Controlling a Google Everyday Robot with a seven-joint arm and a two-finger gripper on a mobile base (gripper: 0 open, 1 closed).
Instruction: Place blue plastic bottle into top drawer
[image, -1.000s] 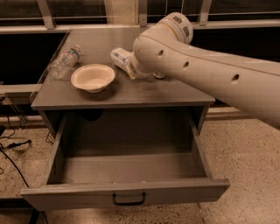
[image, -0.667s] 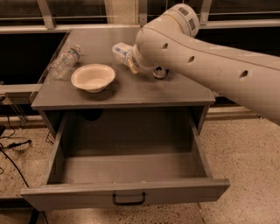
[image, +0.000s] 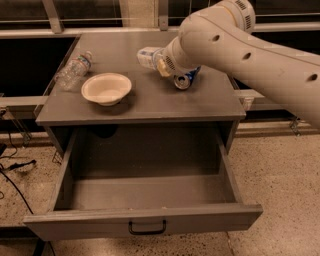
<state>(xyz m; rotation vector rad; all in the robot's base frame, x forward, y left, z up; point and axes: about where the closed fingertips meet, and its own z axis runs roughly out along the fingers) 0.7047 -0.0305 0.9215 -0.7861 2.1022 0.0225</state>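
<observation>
Arm (image: 260, 45) swung aside, gripper (image: 161, 64) at whitish blue plastic bottle (image: 147, 55), hold unclear, top drawer (image: 200, 216) open.

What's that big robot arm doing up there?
The robot's arm reaches over the cabinet top, and its gripper is right at the blue plastic bottle. A soda can lies on its side close by, and a white bowl and a clear water bottle sit further along. Below, the top drawer is pulled open, and the bottle is not in it yet.
</observation>
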